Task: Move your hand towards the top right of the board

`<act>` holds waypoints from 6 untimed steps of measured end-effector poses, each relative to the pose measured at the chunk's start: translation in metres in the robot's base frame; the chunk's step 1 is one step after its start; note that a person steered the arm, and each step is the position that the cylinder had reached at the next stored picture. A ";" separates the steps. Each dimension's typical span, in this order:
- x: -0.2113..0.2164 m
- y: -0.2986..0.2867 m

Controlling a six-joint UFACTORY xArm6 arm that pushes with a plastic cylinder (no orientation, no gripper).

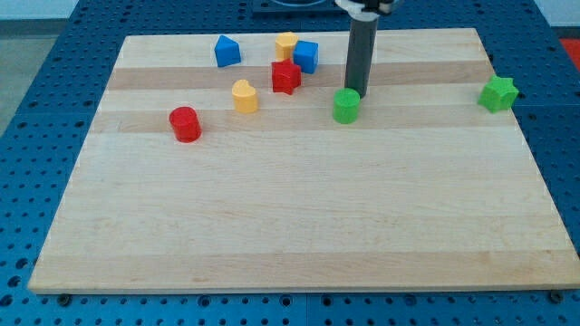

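My tip (353, 92) rests on the wooden board (299, 226) in its upper middle part, just above the green cylinder (346, 106) and almost touching it. The rod rises straight to the view's top edge. A green star (498, 93) lies far to the view's right of my tip, near the board's right edge. The board's top right corner (471, 34) lies up and to the right of my tip.
To the left of my tip lie a blue cube (306, 56), a yellow block (286, 44), a red star (285, 77), a yellow heart (244, 96), a blue triangular block (227, 51) and a red cylinder (185, 124).
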State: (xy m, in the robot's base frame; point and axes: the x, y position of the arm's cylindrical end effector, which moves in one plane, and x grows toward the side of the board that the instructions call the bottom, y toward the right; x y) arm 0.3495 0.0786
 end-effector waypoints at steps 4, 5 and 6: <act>0.035 0.001; -0.026 0.008; -0.088 0.028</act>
